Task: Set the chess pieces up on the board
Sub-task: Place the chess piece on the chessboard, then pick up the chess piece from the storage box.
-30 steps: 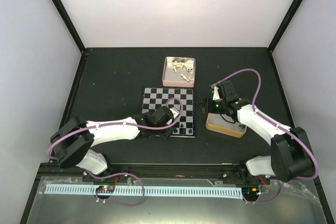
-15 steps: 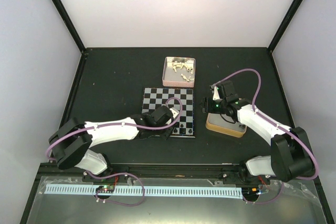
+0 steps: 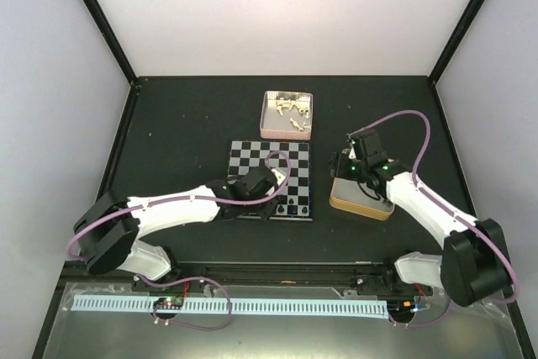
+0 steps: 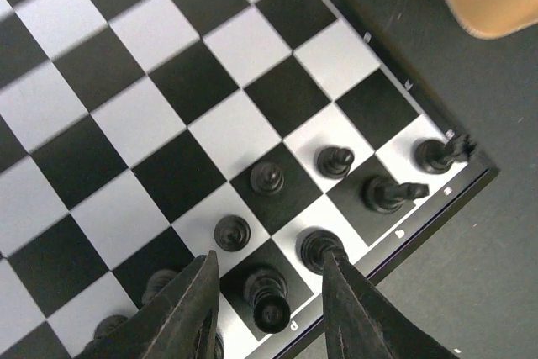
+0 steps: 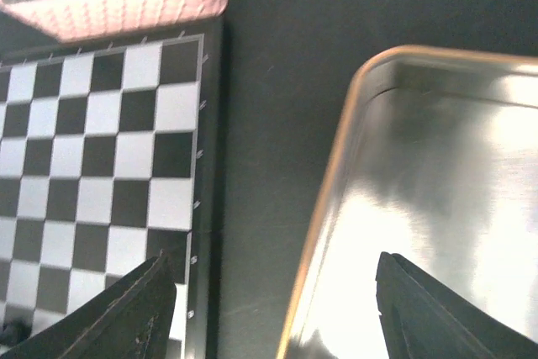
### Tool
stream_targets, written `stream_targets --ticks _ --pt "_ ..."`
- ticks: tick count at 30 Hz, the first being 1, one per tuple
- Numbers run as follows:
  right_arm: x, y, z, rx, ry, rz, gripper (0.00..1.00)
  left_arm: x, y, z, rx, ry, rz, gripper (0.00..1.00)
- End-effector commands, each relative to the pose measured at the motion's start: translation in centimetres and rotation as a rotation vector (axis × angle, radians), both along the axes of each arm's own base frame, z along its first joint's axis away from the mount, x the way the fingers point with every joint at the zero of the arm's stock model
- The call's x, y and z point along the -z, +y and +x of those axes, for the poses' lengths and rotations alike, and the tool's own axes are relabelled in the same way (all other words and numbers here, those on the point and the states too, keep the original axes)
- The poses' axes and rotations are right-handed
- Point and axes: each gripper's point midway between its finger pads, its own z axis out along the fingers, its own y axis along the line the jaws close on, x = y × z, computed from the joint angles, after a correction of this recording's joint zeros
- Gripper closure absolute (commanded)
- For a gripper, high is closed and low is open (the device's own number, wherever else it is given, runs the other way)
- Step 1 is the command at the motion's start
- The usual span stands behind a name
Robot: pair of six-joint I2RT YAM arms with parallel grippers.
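The board [image 3: 269, 161] lies mid-table. Several black chess pieces [image 3: 291, 206] stand along its near right rows. In the left wrist view, pawns [image 4: 267, 177] and taller pieces [image 4: 387, 193] stand near the corner. My left gripper [image 4: 269, 262] is open low over the near edge. Its fingers [image 4: 192, 308] straddle one standing black piece [image 4: 269, 298] without touching it. My right gripper [image 5: 277, 308] is open and empty. It hovers over the gap between the board [image 5: 109, 149] and a tan tin [image 5: 437, 199]. The white chess pieces [image 3: 290, 109] lie in a pink tin.
The pink tin [image 3: 266, 119] sits just behind the board, and its corner shows in the right wrist view [image 5: 126, 2]. The tan-rimmed metal tin [image 3: 363, 204] sits right of the board. Black frame posts stand at the back corners.
My right arm has swung a little to the right, toward the tan tin. My left gripper has shifted slightly over the board's near rows.
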Motion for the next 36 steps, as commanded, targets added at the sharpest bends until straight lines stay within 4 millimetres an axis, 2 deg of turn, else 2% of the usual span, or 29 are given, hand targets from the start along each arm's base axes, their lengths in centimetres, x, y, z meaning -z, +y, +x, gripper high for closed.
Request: stream_targets --ticks 1,5,8,12,17,21,27,36 --pt "-2.6 -5.3 0.7 0.250 -0.098 -0.129 0.34 -4.6 -1.1 1.1 -0.017 -0.076 -0.079 0.64" --pt "-1.3 -8.6 -0.3 0.361 -0.072 -0.192 0.34 -6.7 -0.3 2.1 -0.072 -0.142 -0.088 0.63" --pt "0.8 -11.0 -1.3 0.422 0.020 -0.228 0.34 -8.1 1.6 3.4 -0.175 -0.217 -0.055 0.61" --pt "3.4 -12.6 -2.3 0.446 0.134 -0.232 0.34 -10.2 4.2 4.6 -0.296 -0.292 -0.064 0.59" --pt "5.8 -13.1 -2.7 0.446 0.228 -0.205 0.39 -12.1 6.2 5.2 -0.376 -0.316 -0.151 0.55" --pt "7.3 -13.5 -2.8 0.462 0.283 -0.232 0.56 -13.0 7.1 5.3 -0.397 -0.350 -0.216 0.50" --pt "8.1 -13.6 -2.2 0.463 0.292 -0.241 0.68 -13.0 7.7 5.4 -0.409 -0.335 -0.261 0.48" --pt "8.5 -12.6 -1.2 0.411 0.295 -0.206 0.77 -12.4 7.9 5.6 -0.411 -0.304 -0.274 0.48"
